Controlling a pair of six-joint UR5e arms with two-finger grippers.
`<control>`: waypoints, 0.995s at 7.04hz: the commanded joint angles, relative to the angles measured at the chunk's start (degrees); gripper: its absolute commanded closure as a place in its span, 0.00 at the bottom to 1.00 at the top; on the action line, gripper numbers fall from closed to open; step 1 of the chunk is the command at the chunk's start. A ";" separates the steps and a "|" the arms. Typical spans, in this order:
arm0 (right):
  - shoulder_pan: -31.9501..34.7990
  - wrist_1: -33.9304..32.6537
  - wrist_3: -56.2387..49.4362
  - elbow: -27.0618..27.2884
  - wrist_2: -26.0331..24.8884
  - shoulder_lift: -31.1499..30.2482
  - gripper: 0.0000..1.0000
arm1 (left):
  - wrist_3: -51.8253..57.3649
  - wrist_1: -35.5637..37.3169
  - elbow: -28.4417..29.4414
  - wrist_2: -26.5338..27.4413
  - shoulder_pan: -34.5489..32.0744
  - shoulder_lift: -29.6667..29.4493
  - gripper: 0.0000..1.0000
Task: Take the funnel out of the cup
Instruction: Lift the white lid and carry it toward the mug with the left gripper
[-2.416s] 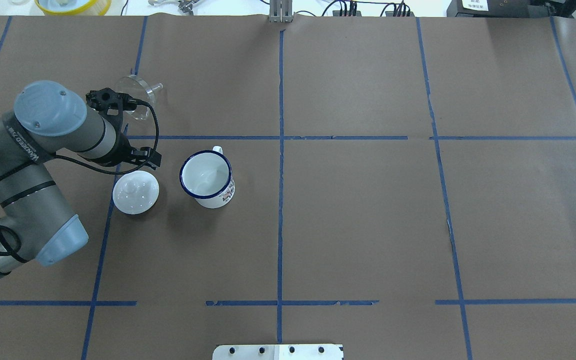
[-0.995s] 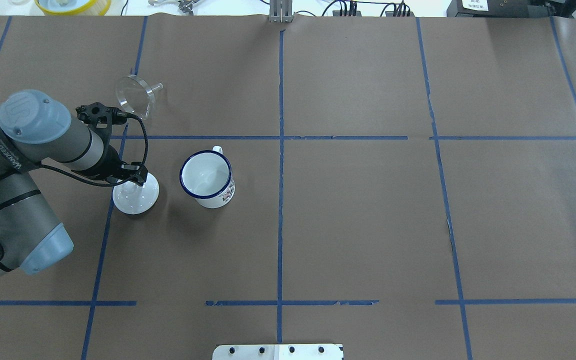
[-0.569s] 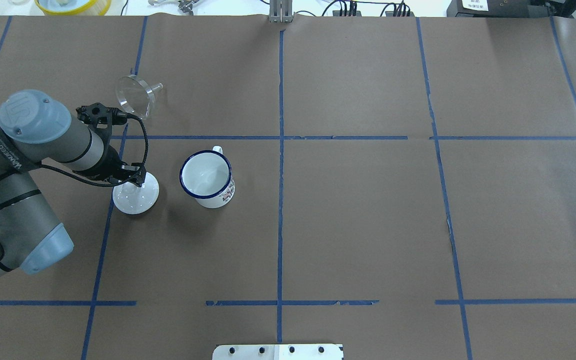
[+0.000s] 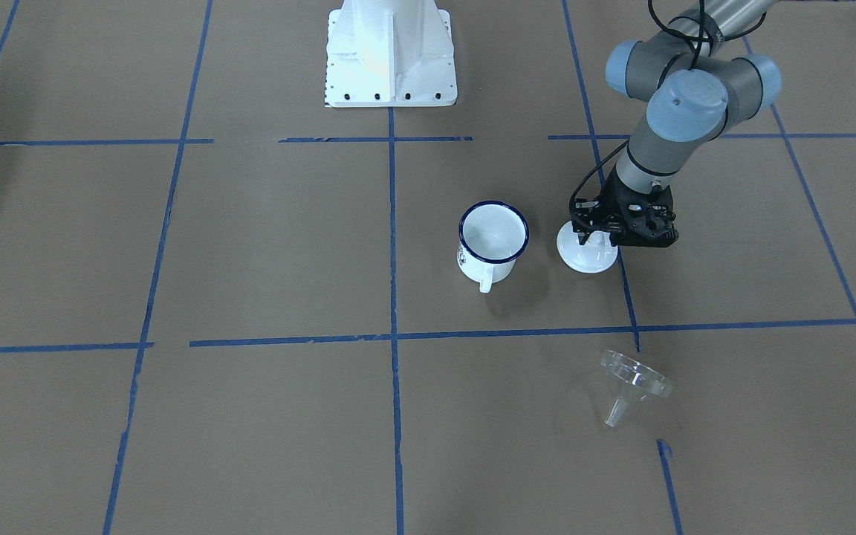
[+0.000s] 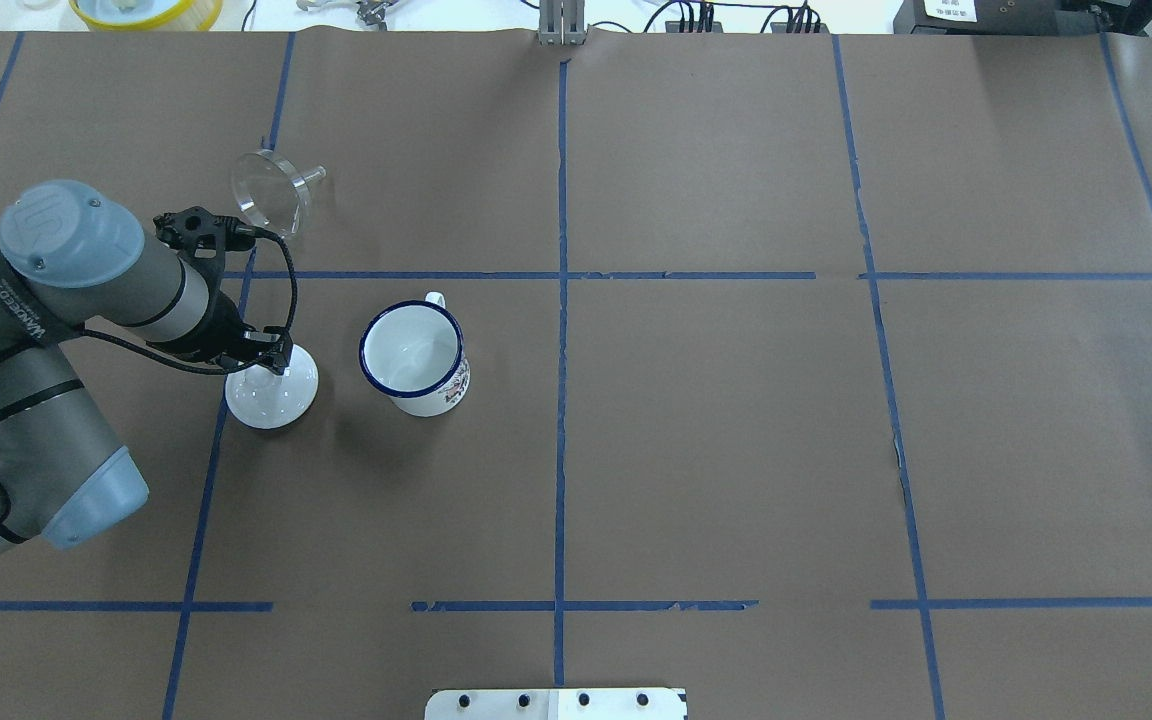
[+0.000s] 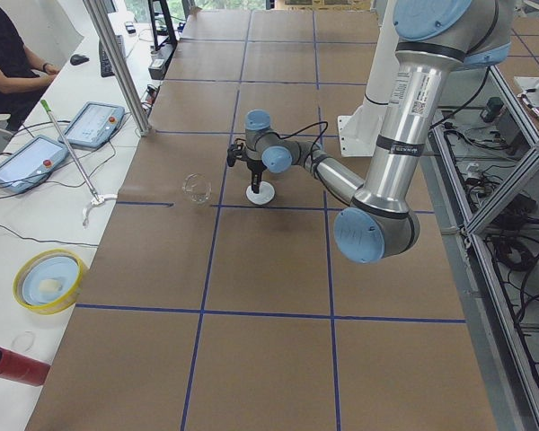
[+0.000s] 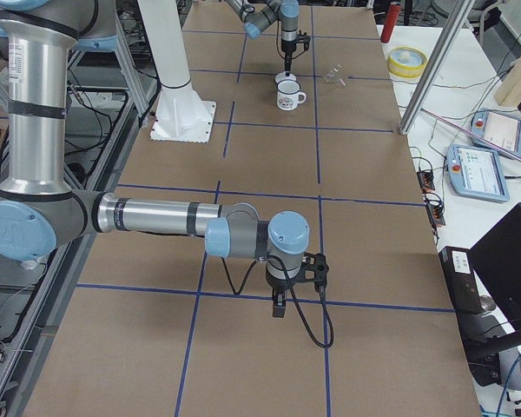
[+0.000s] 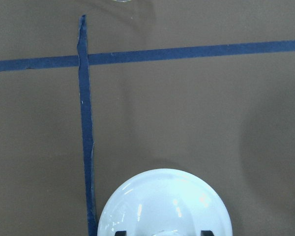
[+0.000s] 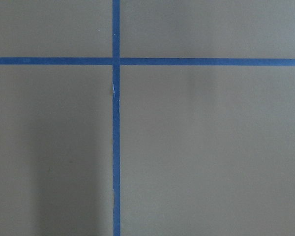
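While my left claw (image 4: pixel 597 241) hangs spread astride the knob of the lid (image 5: pixel 276 402) beside the cup (image 5: pixel 414 360), the funnel (image 5: pixel 271 190) lies tipped on the worktop (image 5: pixel 736 450), well apart from the cup; whether my right claw (image 7: pixel 280 306) is clenched I cannot tell.

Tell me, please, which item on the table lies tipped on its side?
The clear funnel, spout pointing sideways; the mug stands upright, the white lid sits flat.

The brown table (image 5: pixel 736 450) bears one clear plastic funnel (image 5: pixel 271 190), one white enamel mug with a dark blue rim (image 5: pixel 414 358) and one white round knobbed lid (image 5: pixel 276 398), attended by two grey robot arms (image 5: pixel 36 330)
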 commanded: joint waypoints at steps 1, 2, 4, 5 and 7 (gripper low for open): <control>0.00 0.00 0.00 -0.02 0.00 0.04 0.00 | 0.00 0.00 0.20 0.00 0.10 0.00 0.42; 0.00 0.00 0.00 -0.02 0.00 -0.05 0.00 | 0.00 0.00 0.20 0.00 0.18 0.00 0.44; 0.00 0.00 0.00 -0.02 0.00 0.04 0.00 | 0.00 0.00 0.02 0.00 0.18 0.00 0.53; 0.00 0.00 0.00 -0.02 0.00 0.04 0.00 | 0.00 0.00 0.02 0.00 0.18 0.00 0.62; 0.00 0.00 0.00 -0.02 0.00 0.04 0.00 | 0.09 0.09 -0.15 -1.48 0.18 0.00 0.85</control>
